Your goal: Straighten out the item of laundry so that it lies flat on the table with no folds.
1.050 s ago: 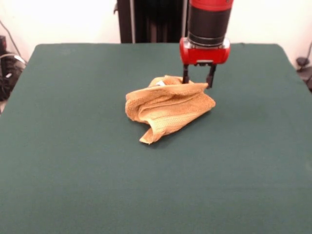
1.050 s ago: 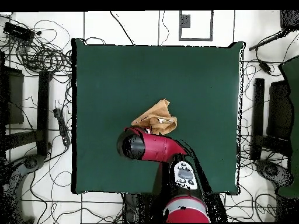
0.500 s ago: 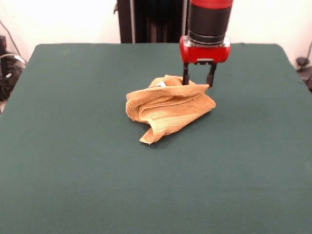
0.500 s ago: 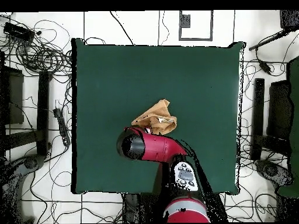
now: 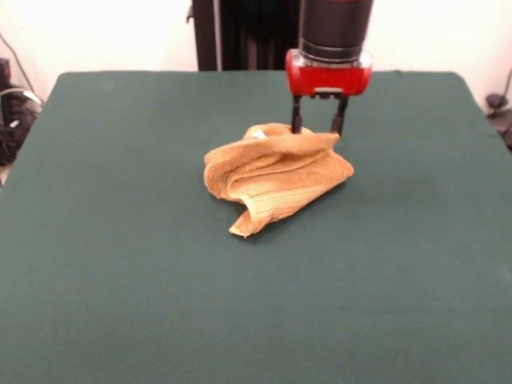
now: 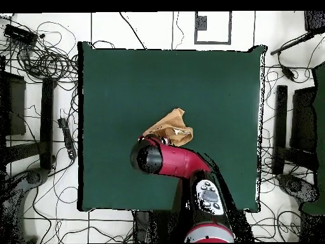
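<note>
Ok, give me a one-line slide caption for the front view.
Open tool poised at the far edge of the crumpled towel on the green table.

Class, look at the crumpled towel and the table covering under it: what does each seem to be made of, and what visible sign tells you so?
The towel looks like golden-orange terry cloth: a soft, matte, nubby surface with thick rounded folds and a ribbed woven band showing along its lower fold. The table seems covered in dark green felt-like fabric: flat, dull, without shine or visible weave. Both are judged by look only.
</note>
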Motion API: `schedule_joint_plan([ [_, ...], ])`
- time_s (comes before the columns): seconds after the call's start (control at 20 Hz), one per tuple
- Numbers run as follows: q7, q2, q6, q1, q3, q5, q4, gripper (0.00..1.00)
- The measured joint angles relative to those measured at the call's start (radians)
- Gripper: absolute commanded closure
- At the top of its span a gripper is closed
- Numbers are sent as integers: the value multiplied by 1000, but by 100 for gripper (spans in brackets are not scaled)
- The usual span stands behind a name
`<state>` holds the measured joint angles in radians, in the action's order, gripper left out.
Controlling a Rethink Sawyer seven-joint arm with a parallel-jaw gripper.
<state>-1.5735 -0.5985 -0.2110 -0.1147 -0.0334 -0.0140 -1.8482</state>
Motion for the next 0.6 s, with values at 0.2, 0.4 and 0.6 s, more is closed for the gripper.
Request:
schedule_joint_plan([
  [0.2,0,8,13,-81,5,16,-5,0],
  [0.4,0,32,43,-154,10,41,-5,0],
  [0.6,0,75,91,-206,21,68,-5,0],
])
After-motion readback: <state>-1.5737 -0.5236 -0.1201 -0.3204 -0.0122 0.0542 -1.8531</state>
